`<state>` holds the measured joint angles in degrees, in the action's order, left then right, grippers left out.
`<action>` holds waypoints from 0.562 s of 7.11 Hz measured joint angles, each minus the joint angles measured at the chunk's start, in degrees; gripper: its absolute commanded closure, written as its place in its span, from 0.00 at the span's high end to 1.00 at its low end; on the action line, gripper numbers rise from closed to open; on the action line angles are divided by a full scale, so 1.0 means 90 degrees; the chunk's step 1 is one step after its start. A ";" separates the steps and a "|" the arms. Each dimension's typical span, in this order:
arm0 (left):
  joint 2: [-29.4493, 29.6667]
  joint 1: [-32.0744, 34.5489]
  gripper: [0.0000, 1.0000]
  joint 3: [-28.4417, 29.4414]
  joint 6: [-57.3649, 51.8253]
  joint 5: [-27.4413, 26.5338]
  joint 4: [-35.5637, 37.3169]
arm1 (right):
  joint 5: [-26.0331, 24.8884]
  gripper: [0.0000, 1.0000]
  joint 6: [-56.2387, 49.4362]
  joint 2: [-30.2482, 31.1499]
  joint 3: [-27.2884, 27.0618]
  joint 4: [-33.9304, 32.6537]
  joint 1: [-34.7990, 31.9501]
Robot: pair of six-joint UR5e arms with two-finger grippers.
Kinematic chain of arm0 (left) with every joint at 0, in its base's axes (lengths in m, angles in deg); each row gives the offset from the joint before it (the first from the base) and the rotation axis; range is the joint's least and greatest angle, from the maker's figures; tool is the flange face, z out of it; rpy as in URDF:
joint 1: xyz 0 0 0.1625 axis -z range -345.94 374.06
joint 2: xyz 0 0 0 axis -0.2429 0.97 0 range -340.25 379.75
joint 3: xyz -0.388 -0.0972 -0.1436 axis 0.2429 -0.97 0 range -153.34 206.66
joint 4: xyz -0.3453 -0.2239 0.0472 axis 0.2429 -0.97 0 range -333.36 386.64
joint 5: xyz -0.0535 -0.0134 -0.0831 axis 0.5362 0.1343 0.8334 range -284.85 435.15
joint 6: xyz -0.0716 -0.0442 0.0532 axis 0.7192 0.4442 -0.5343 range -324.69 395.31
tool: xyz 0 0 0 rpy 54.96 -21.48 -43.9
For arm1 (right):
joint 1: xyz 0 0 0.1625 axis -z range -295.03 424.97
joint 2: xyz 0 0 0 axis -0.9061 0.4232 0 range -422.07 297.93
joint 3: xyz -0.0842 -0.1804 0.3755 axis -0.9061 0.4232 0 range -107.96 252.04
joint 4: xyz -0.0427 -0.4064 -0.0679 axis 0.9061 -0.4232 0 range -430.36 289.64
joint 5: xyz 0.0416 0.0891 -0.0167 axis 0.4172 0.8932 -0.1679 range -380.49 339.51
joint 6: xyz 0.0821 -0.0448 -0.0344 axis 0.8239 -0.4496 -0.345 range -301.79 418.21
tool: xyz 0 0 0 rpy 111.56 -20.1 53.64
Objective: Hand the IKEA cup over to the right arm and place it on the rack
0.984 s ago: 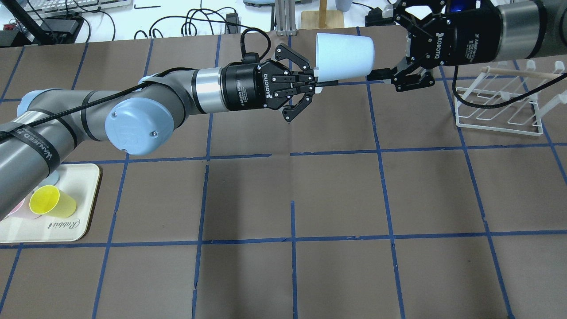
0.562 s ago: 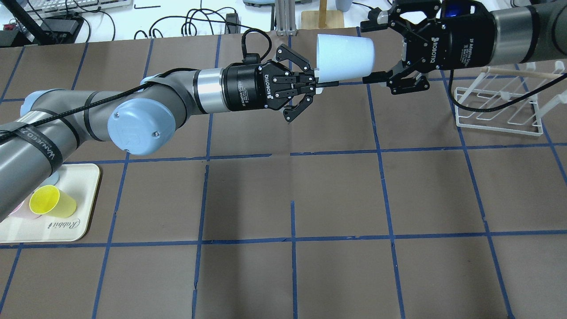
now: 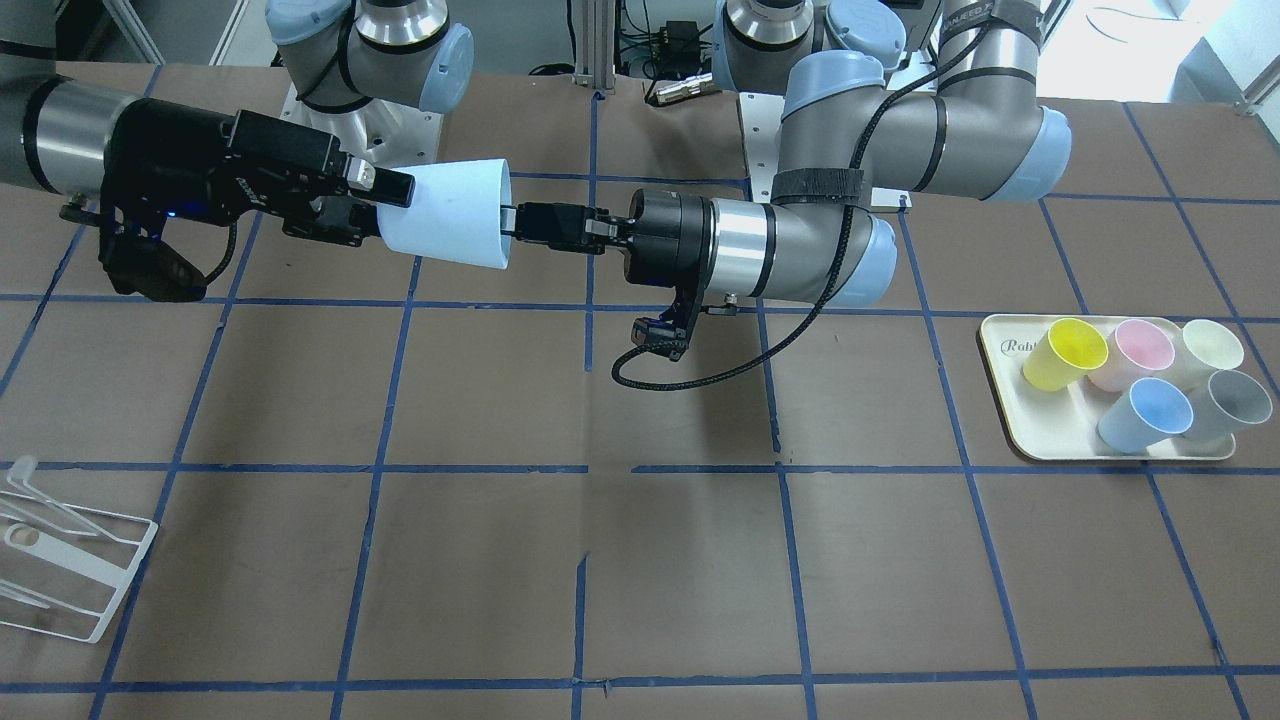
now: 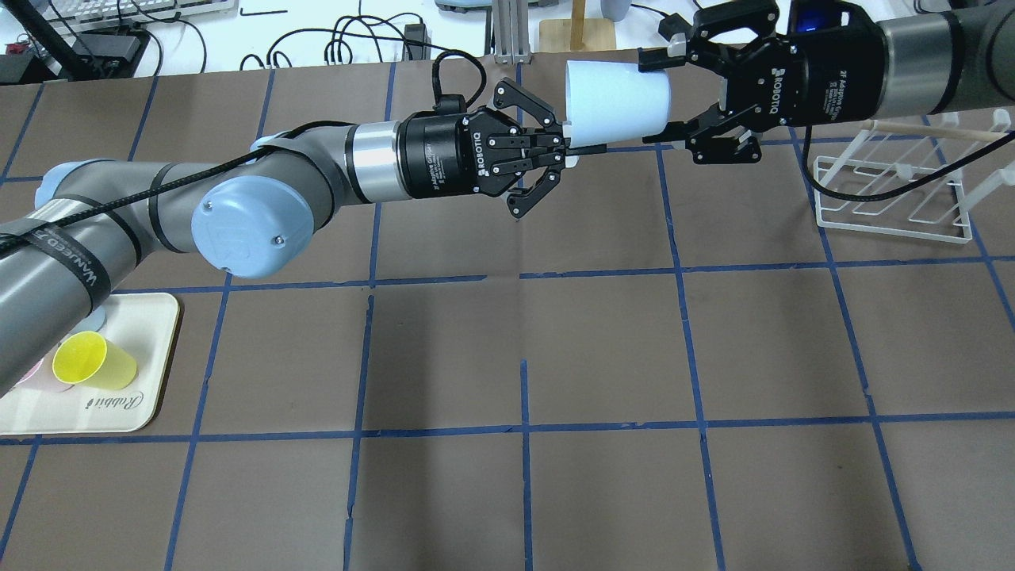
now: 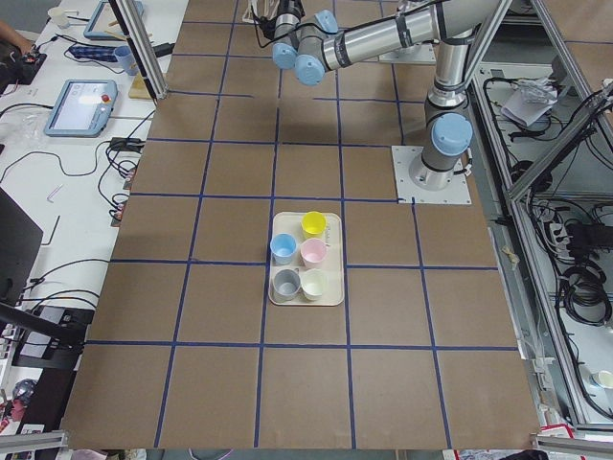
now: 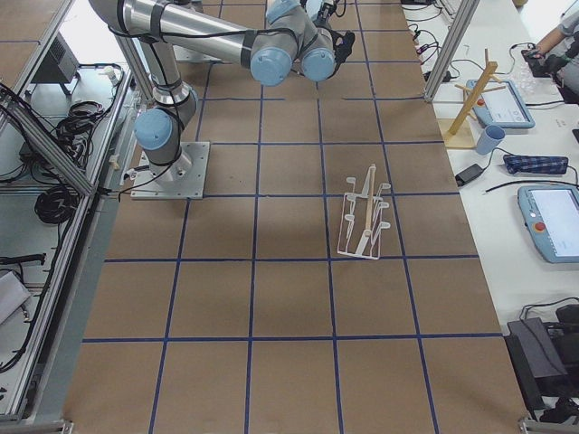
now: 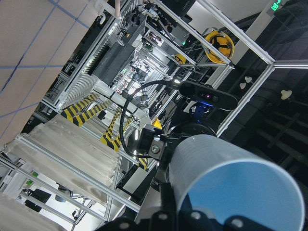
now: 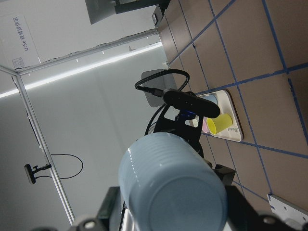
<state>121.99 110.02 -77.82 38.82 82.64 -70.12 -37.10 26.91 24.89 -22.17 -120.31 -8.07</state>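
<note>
Above the far side of the brown gridded table (image 4: 603, 349), a pale light-blue plastic tapered cup (image 4: 614, 99) lies sideways in midair, its rim pinched by the left arm's black two-finger gripper (image 4: 567, 149). The right arm's black gripper (image 4: 650, 97) spreads its fingers wide around the cup's narrow base. A white wire rack (image 4: 888, 222) stands nearby.

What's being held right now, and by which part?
The pale blue cup, pinched at its rim by the left gripper. The right gripper straddles its base, not visibly clamped.

the white wire rack (image 3: 70, 565) runs off the front view's lower left edge; overhead, the strapped grey left arm (image 4: 47, 270) hides part of the cream rectangular tray (image 4: 151, 357) at lower left.
</note>
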 measured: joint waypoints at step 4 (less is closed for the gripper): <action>-0.0010 -0.0002 0.97 -0.0002 0.0062 -0.0023 -0.0001 | -0.0009 0.31 0.0001 -0.0013 0.0084 -0.0015 0.0006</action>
<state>121.90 110.00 -77.83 39.37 82.43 -70.12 -37.18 26.92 24.77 -21.41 -120.45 -8.02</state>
